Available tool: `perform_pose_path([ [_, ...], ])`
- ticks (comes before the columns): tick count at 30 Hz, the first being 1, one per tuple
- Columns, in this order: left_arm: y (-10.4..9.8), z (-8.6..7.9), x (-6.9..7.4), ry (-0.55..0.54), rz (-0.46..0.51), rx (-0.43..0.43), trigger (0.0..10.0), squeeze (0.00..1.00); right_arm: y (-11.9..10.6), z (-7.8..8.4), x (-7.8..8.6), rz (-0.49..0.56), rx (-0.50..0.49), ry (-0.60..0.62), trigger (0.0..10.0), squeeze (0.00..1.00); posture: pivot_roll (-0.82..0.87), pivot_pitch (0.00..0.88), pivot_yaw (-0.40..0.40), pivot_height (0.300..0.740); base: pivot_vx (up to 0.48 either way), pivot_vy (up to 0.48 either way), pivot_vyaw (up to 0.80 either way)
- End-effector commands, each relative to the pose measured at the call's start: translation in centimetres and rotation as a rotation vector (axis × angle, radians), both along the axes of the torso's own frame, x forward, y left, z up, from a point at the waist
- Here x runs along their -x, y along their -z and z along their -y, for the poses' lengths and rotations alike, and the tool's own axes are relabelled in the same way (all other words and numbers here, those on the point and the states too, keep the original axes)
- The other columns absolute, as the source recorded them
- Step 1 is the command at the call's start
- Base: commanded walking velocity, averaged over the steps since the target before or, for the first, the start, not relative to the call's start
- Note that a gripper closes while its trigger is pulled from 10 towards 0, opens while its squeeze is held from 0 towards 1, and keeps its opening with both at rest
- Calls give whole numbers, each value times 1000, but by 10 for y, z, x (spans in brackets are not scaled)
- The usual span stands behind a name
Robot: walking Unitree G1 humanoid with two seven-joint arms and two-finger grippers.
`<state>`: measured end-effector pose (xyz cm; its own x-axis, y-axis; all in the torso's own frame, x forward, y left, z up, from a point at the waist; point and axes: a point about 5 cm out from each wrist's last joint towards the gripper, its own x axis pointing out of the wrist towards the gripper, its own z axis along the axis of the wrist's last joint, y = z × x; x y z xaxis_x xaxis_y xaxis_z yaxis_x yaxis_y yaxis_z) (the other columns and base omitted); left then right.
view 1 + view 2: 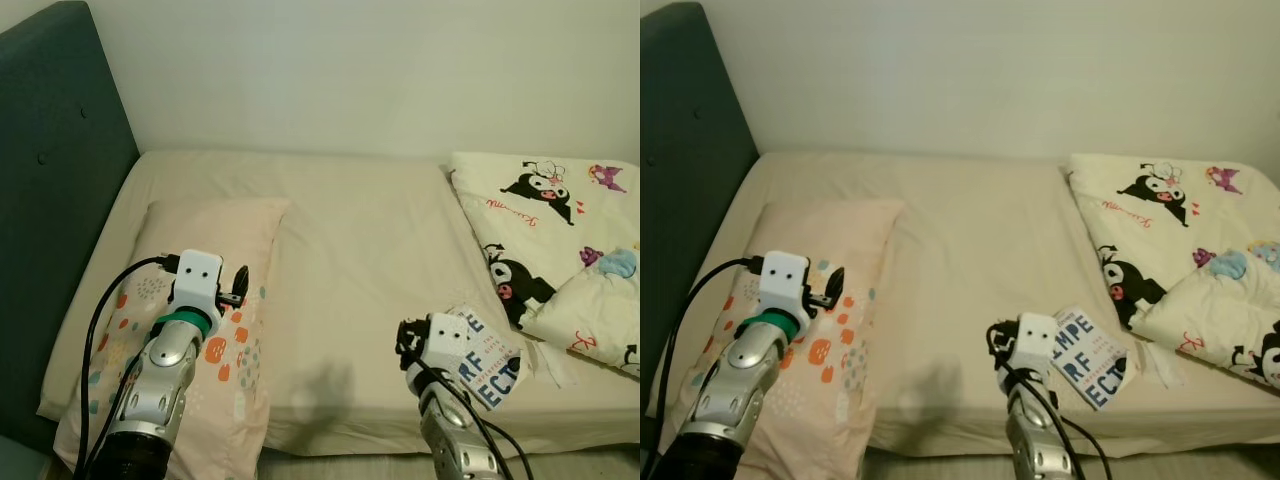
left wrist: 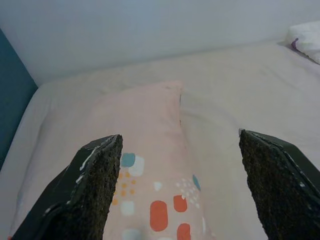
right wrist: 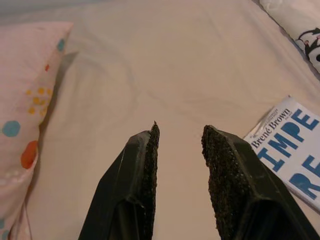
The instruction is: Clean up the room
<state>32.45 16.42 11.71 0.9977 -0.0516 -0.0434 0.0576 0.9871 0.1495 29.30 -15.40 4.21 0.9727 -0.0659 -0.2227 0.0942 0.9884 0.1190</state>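
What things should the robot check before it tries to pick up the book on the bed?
1. Book in plain sight, flat on the bed near the front edge: ok.
2. Right gripper empty, fingers a little apart: ok.
3. Right gripper lined up over the book: not ok, the book lies off to one side of it.
4. Nothing lying on top of the book: ok; the cartoon blanket sits beside it.
5. Left gripper out of the way, open above the pillow: ok.
6. Book thin enough to grip from the sheet: cannot tell.
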Motion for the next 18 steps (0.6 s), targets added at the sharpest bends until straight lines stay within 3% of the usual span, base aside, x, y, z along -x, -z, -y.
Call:
perform_pose_path([
  [1,4,-2,3,-7,-18,-15,10000,0,4,1,1,-18,-3,4,10000,0,105,0,22,740,0,-262,0],
  [18,2,-9,3,-36,-17,-19,10000,0,4,0,0,-12,9,-21,10000,0,105,0,14,740,0,-334,0],
])
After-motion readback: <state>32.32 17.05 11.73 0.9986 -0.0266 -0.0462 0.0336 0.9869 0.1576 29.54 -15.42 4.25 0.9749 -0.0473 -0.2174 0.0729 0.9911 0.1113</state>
